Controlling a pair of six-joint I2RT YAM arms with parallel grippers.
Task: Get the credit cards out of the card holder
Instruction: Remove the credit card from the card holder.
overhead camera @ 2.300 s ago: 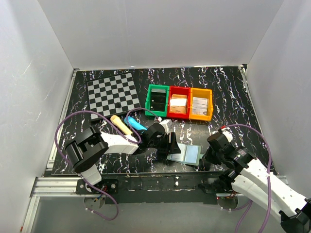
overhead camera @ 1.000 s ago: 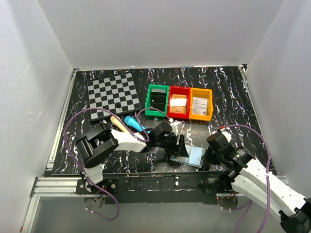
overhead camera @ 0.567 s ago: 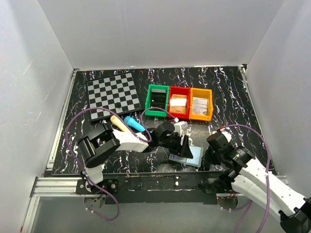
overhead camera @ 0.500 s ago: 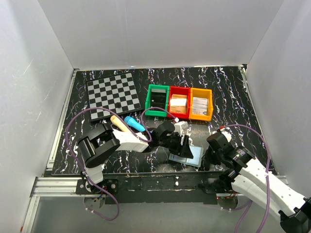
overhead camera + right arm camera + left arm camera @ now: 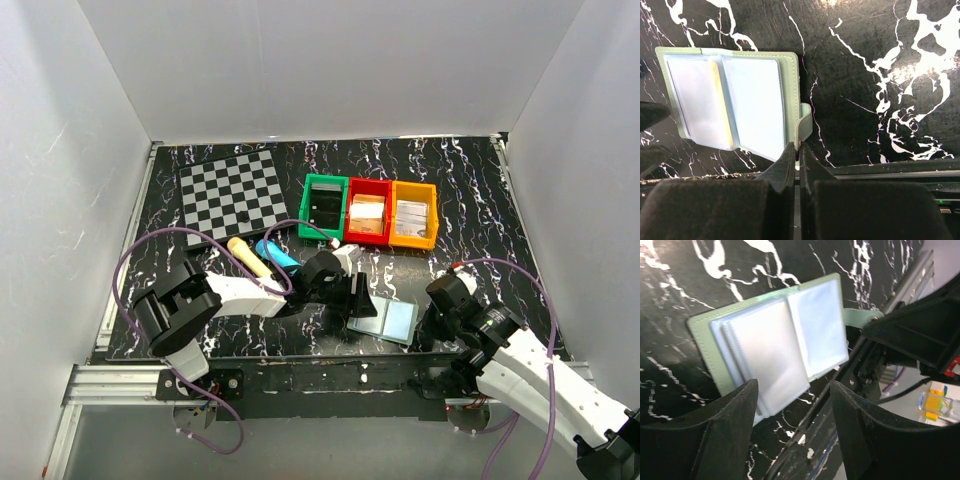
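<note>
Card holder (image 5: 385, 320) lay open at 5 o'clock. Your left gripper (image 5: 792, 390) gaped over it; your right gripper (image 5: 798, 150) was closed at its tab (image 5: 806, 122).

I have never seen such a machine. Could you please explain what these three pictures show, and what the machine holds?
Two robot arms stand at a table's near edge. One picture looks down from above; the other two come from cameras on the wrists. An open card holder lies on the black marbled table, pale cards in its pockets. The right gripper is shut on its tab; the left gripper hovers open over it. Behind lie a checkered board and three coloured bins.
</note>
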